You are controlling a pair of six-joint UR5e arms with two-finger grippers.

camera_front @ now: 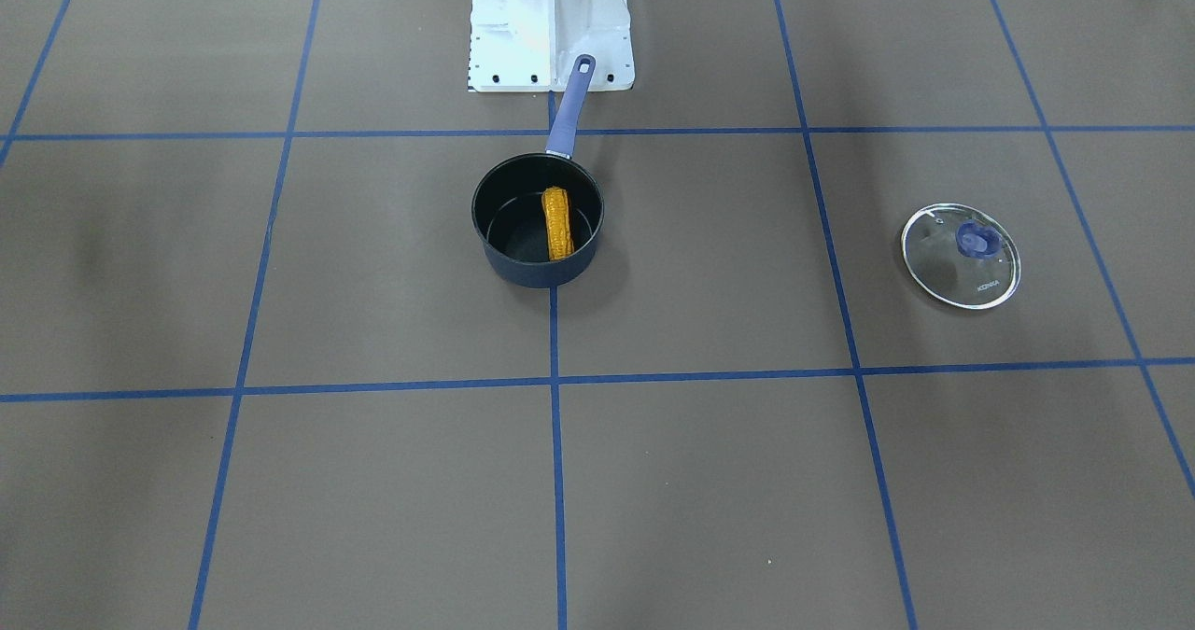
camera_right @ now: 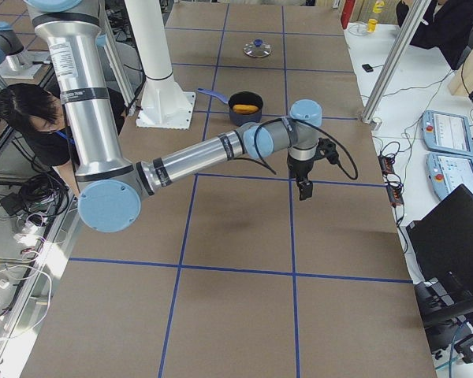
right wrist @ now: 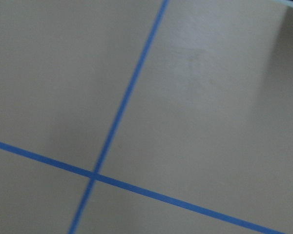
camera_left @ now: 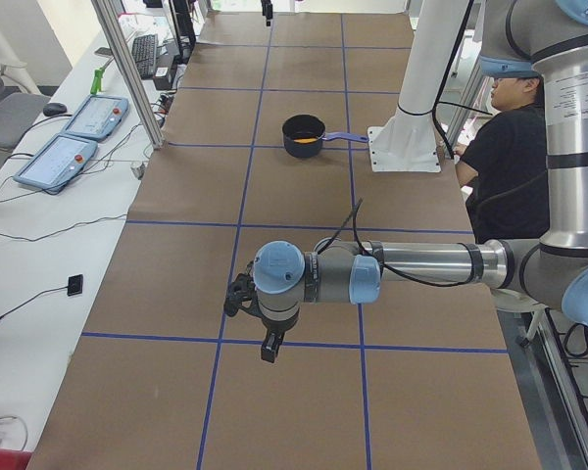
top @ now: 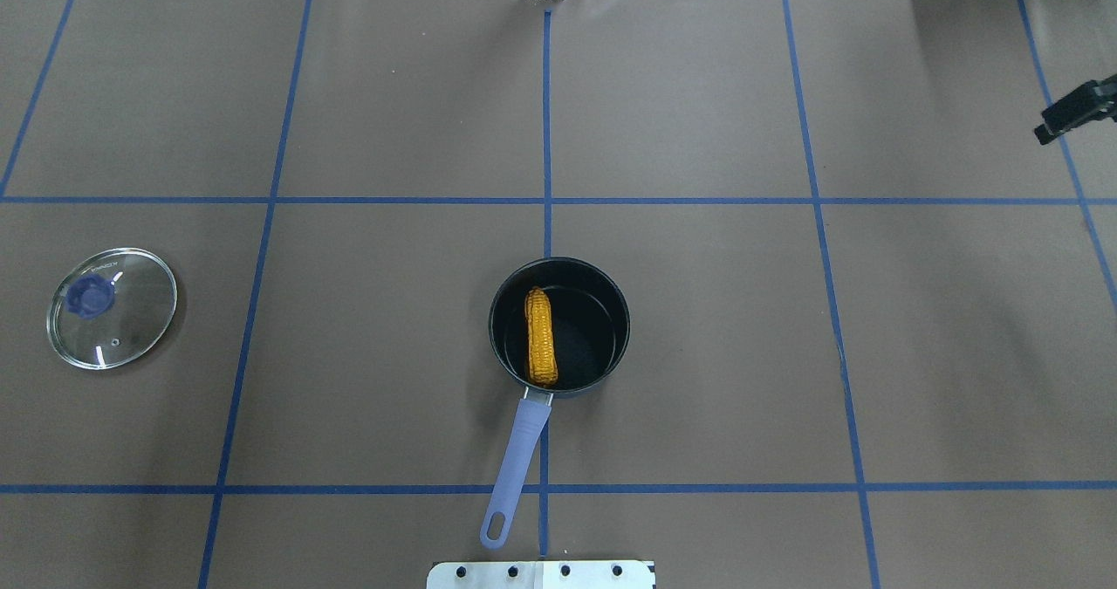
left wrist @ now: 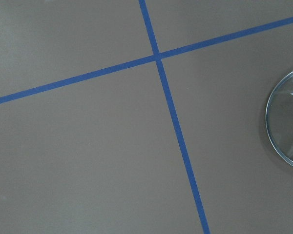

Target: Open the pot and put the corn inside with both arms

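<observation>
The pot [camera_front: 537, 271] stands on the table [camera_front: 373, 481] in front of the white mounting base [camera_front: 551, 23], with its handle [camera_front: 571, 107] pointing back toward the base. The pot is open. The corn [camera_front: 557, 224] lies inside it, roughly in line with the handle and a little off centre. I judge it lies lengthwise because the cob is nearly as long as the pot is wide and would fit no other way. The glass lid [camera_front: 943, 261] rests flat on the table with its blue knob [camera_front: 977, 238] up, well apart from the pot on the robot's left side. I judge this placement keeps the lid out of the path to the pot mouth and leaves the knob available for a later grasp. The left gripper [camera_left: 269, 346] hangs above the table with its fingers pointing down and nothing visibly in them. Its wrist camera shows only bare table, tape lines and one edge of the lid, so I place it near the lid but not over it. The right gripper [camera_right: 303, 189] hangs likewise above open table on the robot's right, apart from the pot. Its wrist camera shows only table and tape. I cannot tell from these views whether the fingers of either gripper are apart or together. From this layout I judge both steps done: the lid is off and the corn is in. No contact risk is apparent, as neither arm is near the pot.
</observation>
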